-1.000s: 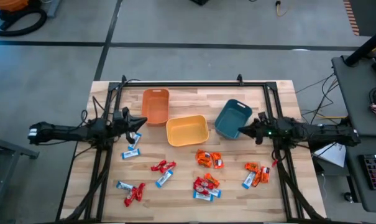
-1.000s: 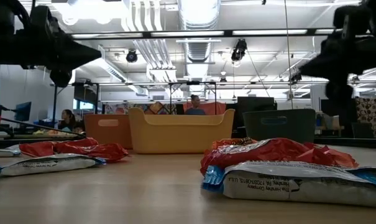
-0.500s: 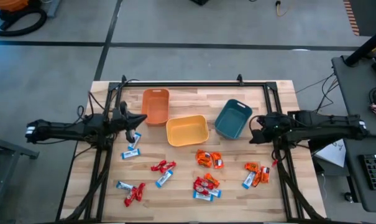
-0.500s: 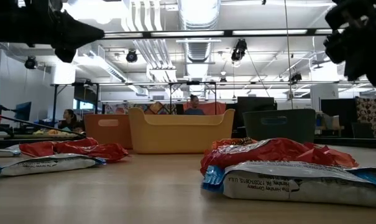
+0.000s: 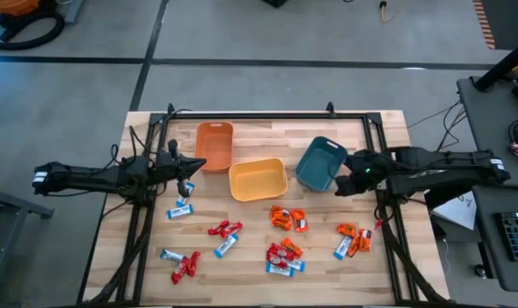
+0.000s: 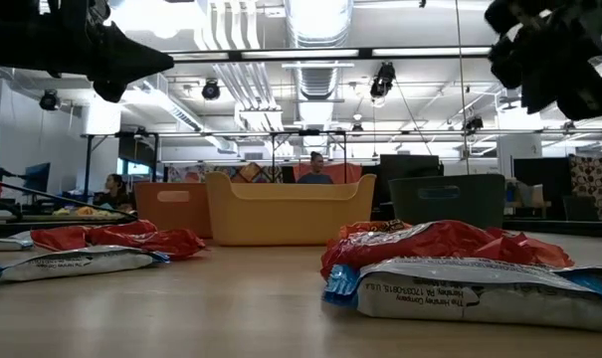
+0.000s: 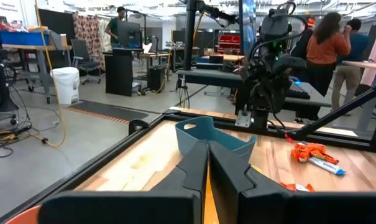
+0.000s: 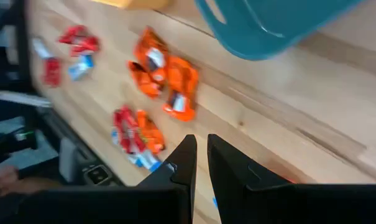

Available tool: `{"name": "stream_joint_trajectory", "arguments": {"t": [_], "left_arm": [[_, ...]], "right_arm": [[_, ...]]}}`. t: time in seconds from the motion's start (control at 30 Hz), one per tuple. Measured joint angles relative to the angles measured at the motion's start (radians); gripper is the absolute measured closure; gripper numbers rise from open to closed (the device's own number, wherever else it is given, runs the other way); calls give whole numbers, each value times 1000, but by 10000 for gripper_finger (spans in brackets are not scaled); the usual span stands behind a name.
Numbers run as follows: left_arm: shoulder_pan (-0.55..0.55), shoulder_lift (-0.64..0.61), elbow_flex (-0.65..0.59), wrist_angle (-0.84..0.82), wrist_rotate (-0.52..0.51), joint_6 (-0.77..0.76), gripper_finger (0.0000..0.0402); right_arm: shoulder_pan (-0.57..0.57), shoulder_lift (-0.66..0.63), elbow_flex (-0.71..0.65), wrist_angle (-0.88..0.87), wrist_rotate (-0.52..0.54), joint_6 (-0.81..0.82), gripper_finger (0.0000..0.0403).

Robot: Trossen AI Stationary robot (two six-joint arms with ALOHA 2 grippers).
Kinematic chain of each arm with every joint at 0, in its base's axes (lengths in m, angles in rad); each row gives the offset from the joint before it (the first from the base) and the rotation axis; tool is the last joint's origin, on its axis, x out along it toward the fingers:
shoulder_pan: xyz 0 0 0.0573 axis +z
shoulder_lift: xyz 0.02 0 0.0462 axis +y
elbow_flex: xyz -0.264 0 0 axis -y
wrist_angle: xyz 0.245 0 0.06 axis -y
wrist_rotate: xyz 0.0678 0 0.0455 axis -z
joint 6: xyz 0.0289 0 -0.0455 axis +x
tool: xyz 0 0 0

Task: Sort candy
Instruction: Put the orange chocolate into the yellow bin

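The candy (image 5: 286, 218) is lying scattered over the near half of the counter (image 5: 267, 137), red, orange and blue-and-white pieces mixed in small clusters, none yet visible in a bin. The right hand (image 5: 339, 186) is hanging beside the teal bin (image 5: 320, 162), its fingers nearly clenched and grasping nothing, its wrist camera looking down on an orange cluster (image 8: 166, 78). The left hand (image 5: 190, 165) is waiting clenched and empty near the orange bin (image 5: 214, 144). To do this well, the right hand should probably be spreading its fingers before descending, centring over one wrapper at a cluster's edge, so that only one kind is being lifted.
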Motion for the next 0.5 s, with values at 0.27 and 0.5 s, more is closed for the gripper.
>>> {"name": "stream_joint_trajectory", "arguments": {"t": [0.27, 0.5], "left_arm": [[0, 1, 11, 2, -6, 2, 402], [0, 1, 11, 3, -7, 2, 402]], "right_arm": [[33, 101, 0, -20, -48, 36, 369], [124, 216, 11, -22, -94, -28, 369]]}}
